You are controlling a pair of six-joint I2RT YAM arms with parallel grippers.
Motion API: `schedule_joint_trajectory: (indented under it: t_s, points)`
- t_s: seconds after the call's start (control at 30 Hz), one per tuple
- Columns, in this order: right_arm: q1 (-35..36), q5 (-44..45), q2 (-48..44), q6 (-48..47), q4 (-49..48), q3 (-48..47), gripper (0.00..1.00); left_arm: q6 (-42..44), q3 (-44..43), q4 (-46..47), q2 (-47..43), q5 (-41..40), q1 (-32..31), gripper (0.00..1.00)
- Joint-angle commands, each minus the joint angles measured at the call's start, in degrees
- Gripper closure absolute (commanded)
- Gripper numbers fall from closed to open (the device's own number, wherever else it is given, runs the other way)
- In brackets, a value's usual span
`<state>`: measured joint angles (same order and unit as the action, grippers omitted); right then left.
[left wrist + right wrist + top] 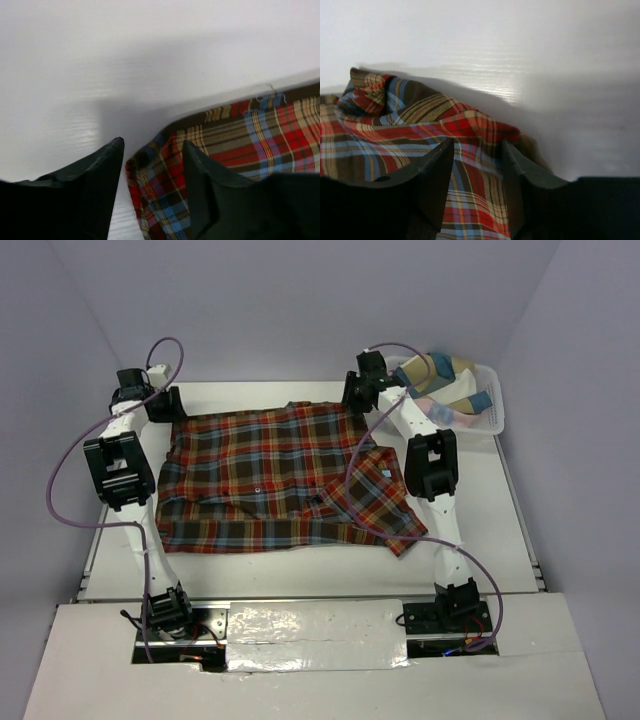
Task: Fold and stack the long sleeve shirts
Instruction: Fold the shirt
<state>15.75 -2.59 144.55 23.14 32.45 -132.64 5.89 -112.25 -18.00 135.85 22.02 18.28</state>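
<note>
Folding stands at an early stage. One plaid shirt [265, 480] lies spread nearly flat across the tabletop [480, 530], its collar apparently toward the right. On my right side, one flap [385, 502] is turned in diagonally over the body; I judge this to be the first fold.

- Left jaws: apart at the shirt's far left corner, with the cloth edge under the gap and nothing pinched.
- Right jaws: partly apart over the bunched far right corner. Plaid shows between them, and I see no grip.

No stack exists yet. The white basket [495, 420] at the far right holds other fabric [445, 375]. Remaining by my estimate: the opposite side, the lengthwise folds, then stacking.
</note>
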Motion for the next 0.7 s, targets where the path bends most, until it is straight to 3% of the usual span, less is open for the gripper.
schedule_joint_trajectory:
  t_s: [0.0,0.03,0.1,0.13,0.27,0.3,0.33,0.43,0.47,0.5,0.53,0.57,0.6,0.63,0.67]
  points:
    - [0.95,-2.33,-5.49,-2.64,-3.96,0.79,0.47,-1.05,-5.78,0.87,1.16,-3.82,0.79,0.35]
    - [1.13,-2.33,-6.46,-3.35,-4.93,1.93,0.42,-1.58,-8.58,-0.10,1.34,-5.05,1.31,0.23]
    - [1.74,-1.90,-9.01,-4.93,-4.94,2.47,0.33,-2.81,-12.01,-0.63,1.17,-5.15,2.36,0.17]
    - [1.92,-1.54,-9.98,-5.46,-4.76,2.47,0.31,-3.08,-12.90,-0.98,0.91,-4.80,2.81,0.01]
    - [3.23,0.56,-17.61,-8.45,-3.62,4.22,0.21,-0.19,-14.84,-4.57,-4.78,-1.46,4.83,0.01]
    - [4.19,1.44,-19.20,-9.33,-2.92,6.14,0.13,2.95,-13.80,-5.98,-6.37,-0.76,5.27,0.01]
    - [4.81,1.97,-21.05,-10.99,-2.48,7.64,0.12,5.16,-13.09,-7.91,-8.04,0.73,5.97,0.01]
    - [8.06,5.12,-29.74,-14.68,-1.60,16.94,0.11,17.98,-6.43,-18.27,-18.73,6.07,8.08,0.02]
    - [8.94,5.83,-34.64,-15.31,-1.60,20.02,0.12,27.24,-3.88,-25.43,-20.96,7.67,8.61,0.04]
    - [9.99,5.93,-37.04,-15.57,-1.51,27.01,0.14,32.90,1.10,-30.47,-23.15,9.34,9.66,0.12]
    - [10.00,3.32,-39.76,-15.40,-1.77,31.08,0.24,40.09,3.33,-36.17,-26.48,10.31,9.75,0.18]
    - [9.83,2.08,-45.09,-14.71,-2.29,34.95,0.35,51.91,6.05,-41.62,-27.82,8.84,9.67,0.26]
    - [9.83,0.93,-47.67,-13.83,-4.04,43.35,0.48,56.55,12.34,-50.55,-29.14,7.44,9.23,0.42]
    - [9.48,0.57,-52.83,-11.47,-5.01,47.61,0.68,59.99,15.97,-52.82,-31.68,5.60,8.88,0.47]
    - [9.30,0.05,-55.23,-10.32,-6.07,51.30,0.74,62.20,20.36,-53.54,-33.01,1.05,8.35,0.50]
